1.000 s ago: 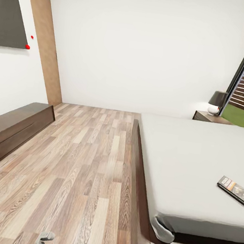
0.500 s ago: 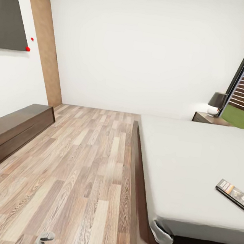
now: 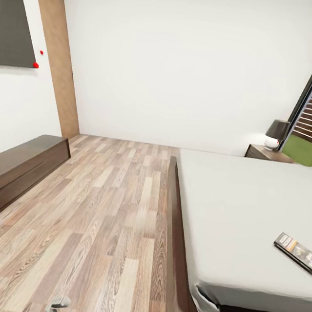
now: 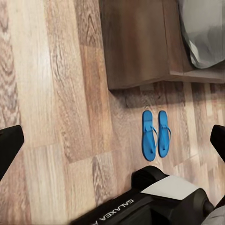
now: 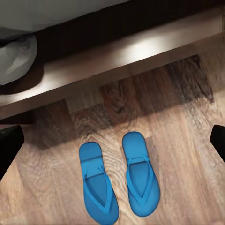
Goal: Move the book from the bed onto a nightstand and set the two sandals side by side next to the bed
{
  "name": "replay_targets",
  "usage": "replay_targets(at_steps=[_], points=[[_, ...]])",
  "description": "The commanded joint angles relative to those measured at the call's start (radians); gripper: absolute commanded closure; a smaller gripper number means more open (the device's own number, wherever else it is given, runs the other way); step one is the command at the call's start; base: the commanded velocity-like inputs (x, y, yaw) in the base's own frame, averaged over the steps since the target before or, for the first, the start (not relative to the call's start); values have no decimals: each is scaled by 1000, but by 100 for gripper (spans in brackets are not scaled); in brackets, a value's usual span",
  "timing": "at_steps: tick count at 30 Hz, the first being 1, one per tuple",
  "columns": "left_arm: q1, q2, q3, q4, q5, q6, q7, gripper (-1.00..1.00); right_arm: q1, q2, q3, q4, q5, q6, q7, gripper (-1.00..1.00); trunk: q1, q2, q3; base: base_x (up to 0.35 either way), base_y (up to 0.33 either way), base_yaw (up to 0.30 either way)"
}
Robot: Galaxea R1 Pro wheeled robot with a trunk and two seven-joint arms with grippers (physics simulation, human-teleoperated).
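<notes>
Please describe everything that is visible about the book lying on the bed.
The thin dark paperback book has an orange band and a small photo on its cover; any lettering is too small to read. It lies flat and closed, turned at an angle, on the pale grey mattress of the wooden-framed bed, toward the head view's right edge. Only the mattress touches it, and no end effector is near it.

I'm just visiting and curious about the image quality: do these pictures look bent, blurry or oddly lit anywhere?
Head view: wide-angle stretch, the brown door leans, and the small dark paperback book looks smeared near the edge. Right wrist view: a bright glare patch on the dark wooden bed frame, with shadow darkening the floor beside the two bright blue flip-flops. Left wrist view: evenly lit, soft.
</notes>
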Motion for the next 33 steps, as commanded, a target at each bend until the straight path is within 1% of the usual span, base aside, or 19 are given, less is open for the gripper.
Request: replay_targets(at_steps=[1, 13, 22, 33], points=[[-1, -1, 8, -1, -6, 10, -6, -100, 0, 0, -4, -1, -8, 8, 4, -100, -4, 7, 2, 0, 0, 0], [-1, -1, 8, -1, -6, 10, -6, -100, 0, 0, -4, -1, -8, 6, 4, -100, -50, 91, 40, 0, 0, 0], [-1, -1, 8, -1, -6, 9, -6, -100, 0, 0, -4, -1, -8, 7, 2, -100, -50, 91, 40, 0, 0, -34], [-1, -1, 8, 0, -6, 8, -6, -100, 0, 0, -4, -1, -8, 8, 2, -100, -50, 91, 40, 0, 0, -250]])
